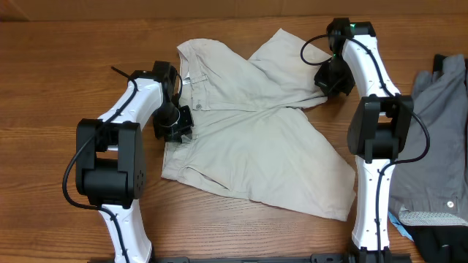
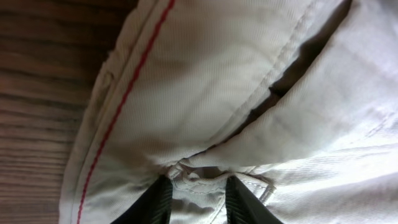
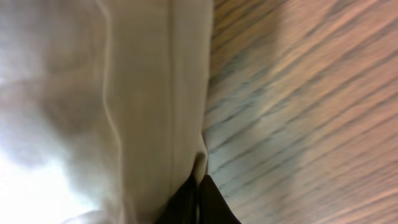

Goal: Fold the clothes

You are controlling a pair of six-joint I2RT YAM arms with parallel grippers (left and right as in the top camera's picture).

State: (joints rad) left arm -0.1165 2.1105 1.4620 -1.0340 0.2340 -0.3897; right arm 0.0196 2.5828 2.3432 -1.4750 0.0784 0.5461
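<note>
Cream shorts [image 1: 256, 150] lie spread at the middle of a wooden bench [image 1: 58, 80], with a robot claw at each side.
The left claw [image 1: 174, 130] is opening at a bunched seam by the waistband, its fingers [image 2: 158, 200] narrowly apart with cloth between them. The right claw [image 1: 333, 79] is pinched tight on the shorts' far right edge. A grey garment [image 1: 439, 124] lies apart, further right.

Creased cream shorts [image 1: 256, 146] lie flat, legs splayed apart.
</note>
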